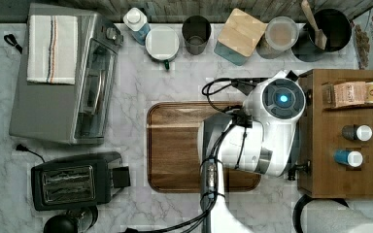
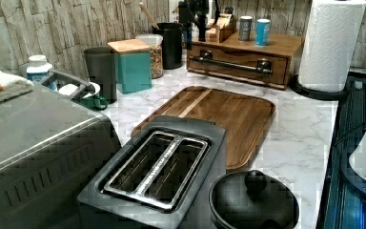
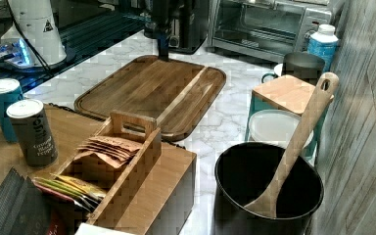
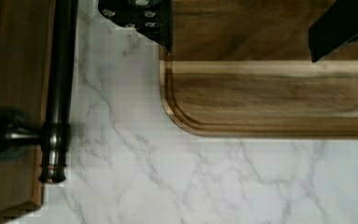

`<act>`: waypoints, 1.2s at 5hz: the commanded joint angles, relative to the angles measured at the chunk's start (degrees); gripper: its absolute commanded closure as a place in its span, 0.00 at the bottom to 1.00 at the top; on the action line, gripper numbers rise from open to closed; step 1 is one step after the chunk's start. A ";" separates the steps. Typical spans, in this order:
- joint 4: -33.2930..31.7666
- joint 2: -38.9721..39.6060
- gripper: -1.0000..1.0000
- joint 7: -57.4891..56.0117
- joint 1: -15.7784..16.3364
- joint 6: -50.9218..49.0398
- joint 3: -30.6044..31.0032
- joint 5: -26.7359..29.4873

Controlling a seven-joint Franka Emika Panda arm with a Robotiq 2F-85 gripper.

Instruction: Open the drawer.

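Note:
The drawer sits shut in the front of a low wooden cabinet at the back of the left view. Its black bar handle runs across the front on two posts. In the wrist view the handle and one post lie against the drawer front. My gripper is open and empty, hovering over a corner of the cutting board a short way off the handle. In the left view the gripper hangs by the handle's left end. In the top view my white wrist covers it, beside the cabinet.
A dark-wood cutting board lies on the marble counter in front of the cabinet. A paper towel roll stands by the cabinet's right end in the left view. A black utensil pot, jars and canisters line the wall. A toaster and a toaster oven stand further off.

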 commanded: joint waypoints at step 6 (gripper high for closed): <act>-7.17 2.29 0.00 2.70 -4.93 20.91 -4.90 -14.04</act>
